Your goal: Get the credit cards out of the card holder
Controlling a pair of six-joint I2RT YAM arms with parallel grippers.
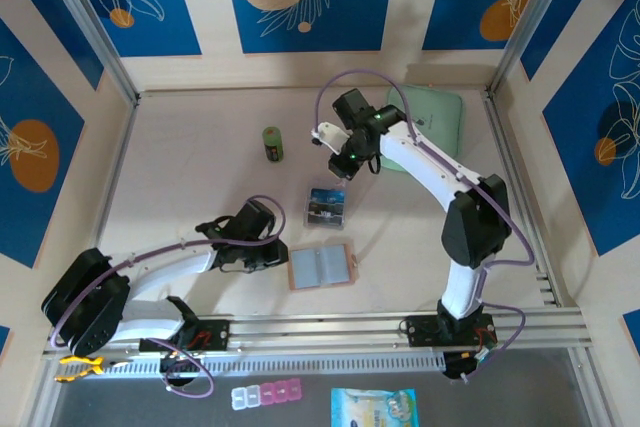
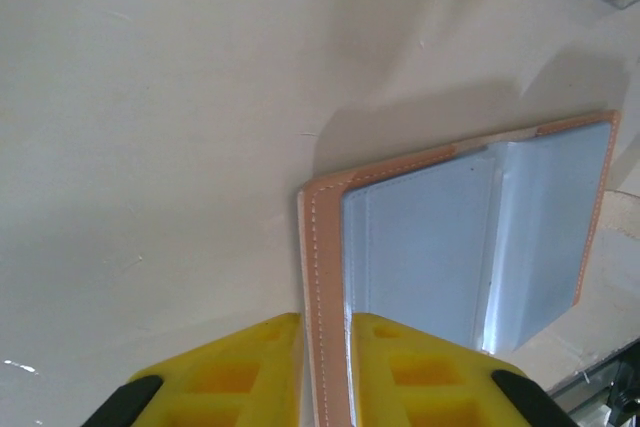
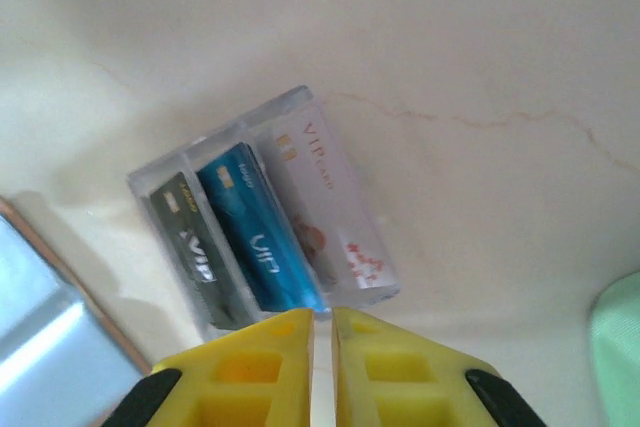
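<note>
So here your left end effector (image 2: 325, 347) was still closing on the stitched edge of the card holder (image 2: 450, 247). The holder was spread open on the tabletop (image 1: 200, 177), close to the arm bases. My guess is that grip was there to pin the holder so it couldn't slide or flop shut. Whether that edge was lifted a little, I couldn't say. It's a salmon-pink, leather-looking thing with a pale seam round the rim. The greyish clear sleeves inside looked empty to me, a bit buckled along the middle fold.

The three credit cards (image 3: 265, 232), dark, blue and white, still sat side by side on a clear plastic square (image 3: 285, 112) just beyond the holder. They were thin and glossy with "VIP" lettering.

Your right end effector (image 3: 322, 332) hung right by one edge of the cards. Its yellow pads were almost together, and I couldn't make out anything pinched in the slit. Going by the empty pockets, the job didn't look done yet. The mint-green pouch (image 1: 435, 112) sat well off at the far side.
</note>
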